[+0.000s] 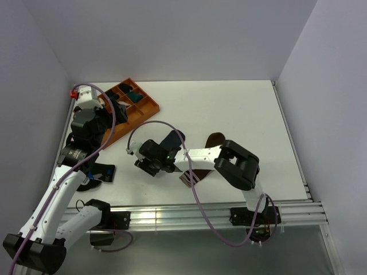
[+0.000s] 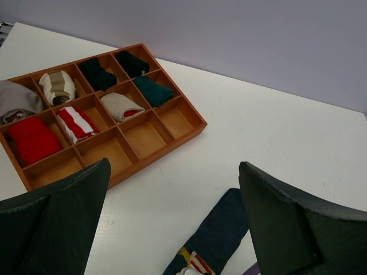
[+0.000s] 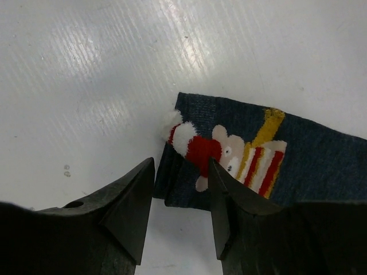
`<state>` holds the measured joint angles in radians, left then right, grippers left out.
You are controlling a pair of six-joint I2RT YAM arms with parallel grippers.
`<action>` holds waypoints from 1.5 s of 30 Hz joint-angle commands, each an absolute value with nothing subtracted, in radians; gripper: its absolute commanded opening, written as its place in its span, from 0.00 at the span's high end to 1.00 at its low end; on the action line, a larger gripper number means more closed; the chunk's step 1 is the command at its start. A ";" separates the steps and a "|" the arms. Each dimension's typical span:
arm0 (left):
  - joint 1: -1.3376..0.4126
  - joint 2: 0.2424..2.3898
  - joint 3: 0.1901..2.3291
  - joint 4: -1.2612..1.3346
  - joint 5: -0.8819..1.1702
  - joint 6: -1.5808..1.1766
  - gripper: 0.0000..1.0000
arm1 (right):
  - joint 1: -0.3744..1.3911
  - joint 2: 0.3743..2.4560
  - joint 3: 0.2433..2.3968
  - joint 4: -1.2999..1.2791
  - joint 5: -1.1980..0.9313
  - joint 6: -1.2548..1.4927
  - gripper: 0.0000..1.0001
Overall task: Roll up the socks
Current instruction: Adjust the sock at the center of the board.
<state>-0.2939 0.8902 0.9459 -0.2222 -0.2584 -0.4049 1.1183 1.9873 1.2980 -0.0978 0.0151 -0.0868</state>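
The navy sock [image 1: 172, 138] lies flat near the table's middle, toe pointing away; it also shows in the left wrist view [image 2: 229, 229]. Its cuff [image 3: 252, 154] has a red, white and tan bear pattern. My right gripper [image 1: 150, 166] is low over that cuff, and in its wrist view [image 3: 181, 166] the jaws stand narrowly apart with the cuff's corner between them. The brown sock [image 1: 215, 139] lies mostly hidden under my right arm, its pale-striped cuff [image 1: 188, 179] showing. My left gripper [image 1: 112, 109] is wide open and empty, raised above the table [image 2: 174, 164].
An orange divided tray [image 1: 150, 109] sits at the back left, holding several small rolled bundles [image 2: 77, 123]; some near compartments [image 2: 146, 137] are bare. Walls close in the table on the left, back and right. A metal rail [image 1: 189, 212] runs along the near edge.
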 commanded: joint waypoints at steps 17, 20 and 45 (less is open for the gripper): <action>-0.284 0.893 0.950 -0.193 -0.226 -0.400 0.01 | 1.161 2.086 1.390 -0.153 0.116 -0.077 0.52; -0.282 0.894 0.950 -0.193 -0.224 -0.400 0.01 | 1.163 2.085 1.375 -0.160 0.129 -0.100 0.55; -0.376 0.862 0.479 0.260 -0.124 -0.744 0.57 | 0.873 1.808 1.147 -0.509 -0.623 -0.434 0.89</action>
<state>-0.3344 0.9043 0.5610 0.0204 -0.1566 -0.7002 0.8883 1.8179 1.1183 -0.4118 -0.4805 -0.3901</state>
